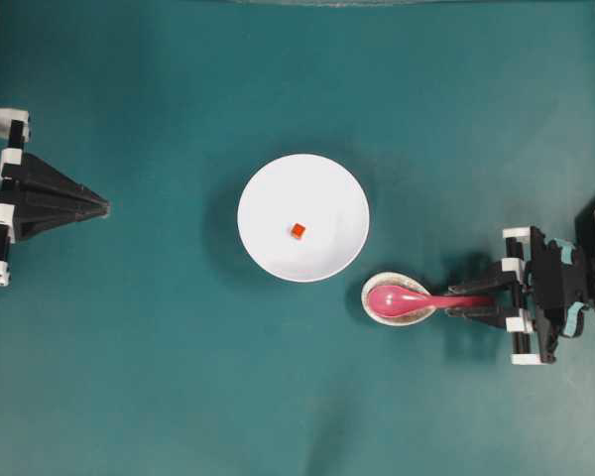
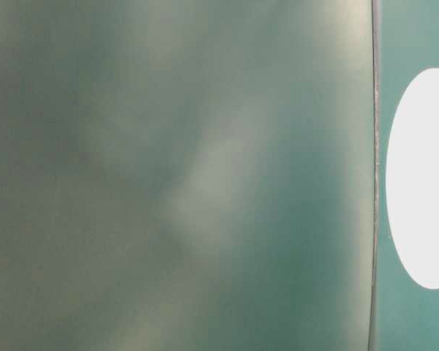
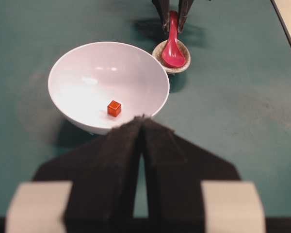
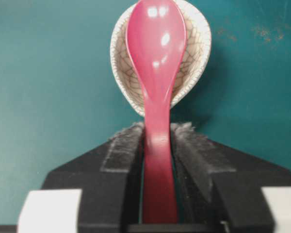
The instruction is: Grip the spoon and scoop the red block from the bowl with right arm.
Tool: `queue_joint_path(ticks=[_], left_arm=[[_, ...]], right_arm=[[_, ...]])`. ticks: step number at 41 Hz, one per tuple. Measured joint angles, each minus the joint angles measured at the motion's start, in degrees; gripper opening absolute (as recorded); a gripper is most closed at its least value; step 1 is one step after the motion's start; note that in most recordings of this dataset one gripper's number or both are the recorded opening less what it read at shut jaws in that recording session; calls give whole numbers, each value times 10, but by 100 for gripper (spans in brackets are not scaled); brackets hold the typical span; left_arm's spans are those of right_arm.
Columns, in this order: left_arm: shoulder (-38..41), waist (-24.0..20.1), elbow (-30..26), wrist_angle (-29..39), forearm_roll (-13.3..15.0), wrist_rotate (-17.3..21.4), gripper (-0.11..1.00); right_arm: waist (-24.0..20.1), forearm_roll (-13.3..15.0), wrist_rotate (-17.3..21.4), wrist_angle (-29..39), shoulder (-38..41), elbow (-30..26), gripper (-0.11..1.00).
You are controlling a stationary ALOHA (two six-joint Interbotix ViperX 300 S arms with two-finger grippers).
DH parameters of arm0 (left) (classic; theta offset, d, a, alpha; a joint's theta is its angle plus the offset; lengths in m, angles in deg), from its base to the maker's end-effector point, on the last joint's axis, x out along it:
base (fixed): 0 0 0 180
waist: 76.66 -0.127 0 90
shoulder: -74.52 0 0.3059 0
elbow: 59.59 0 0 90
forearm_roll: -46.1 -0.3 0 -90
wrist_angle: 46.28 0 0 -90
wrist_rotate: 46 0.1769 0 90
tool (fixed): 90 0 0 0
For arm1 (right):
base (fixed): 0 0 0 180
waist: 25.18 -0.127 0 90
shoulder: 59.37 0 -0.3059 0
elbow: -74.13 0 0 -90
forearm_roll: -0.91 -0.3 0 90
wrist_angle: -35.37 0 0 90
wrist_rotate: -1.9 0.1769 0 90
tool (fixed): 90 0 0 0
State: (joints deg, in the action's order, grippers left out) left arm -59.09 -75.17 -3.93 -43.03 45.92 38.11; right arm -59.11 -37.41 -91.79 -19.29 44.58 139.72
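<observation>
Spoon [image 4: 156, 73] position: its magenta scoop lay in the small crackle-glazed beige dish [image 4: 196, 53], with the handle running out over the dish rim toward the right arm [image 1: 565, 288]. The right gripper [image 4: 157, 141] had its two padded fingers [image 4: 123, 145] against both sides of the handle, clamped on the spoon, which had not been lifted from the dish. The white bowl [image 1: 268, 198] stood on the green table [image 1: 159, 377] just left of the dish, and the red block [image 1: 297, 230] sat alone on the bowl floor. The left gripper [image 3: 143, 121] was well apart at the left edge of the table, with its jaws pressed together on nothing.
</observation>
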Motion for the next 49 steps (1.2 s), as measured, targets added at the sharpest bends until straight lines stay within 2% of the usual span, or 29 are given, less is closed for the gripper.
queue_joint_path(ticks=[4,20,27,41,49], left_arm=[[0,0,0,0,1,0,0],[-1,0,0,0,1,0,0],[0,0,0,0,0,0,0],[0,0,0,0,1,0,0],[0,0,-1,0,1,0,0]], right_arm=[[0,0,-2,0,-1,1,23],[1,0,-2,1,-2,-1,23],[1,0,-2,10,-39,0,23],[4,0,-11,104,-142,6,23],[45,0,-45,153,-208,5,23]])
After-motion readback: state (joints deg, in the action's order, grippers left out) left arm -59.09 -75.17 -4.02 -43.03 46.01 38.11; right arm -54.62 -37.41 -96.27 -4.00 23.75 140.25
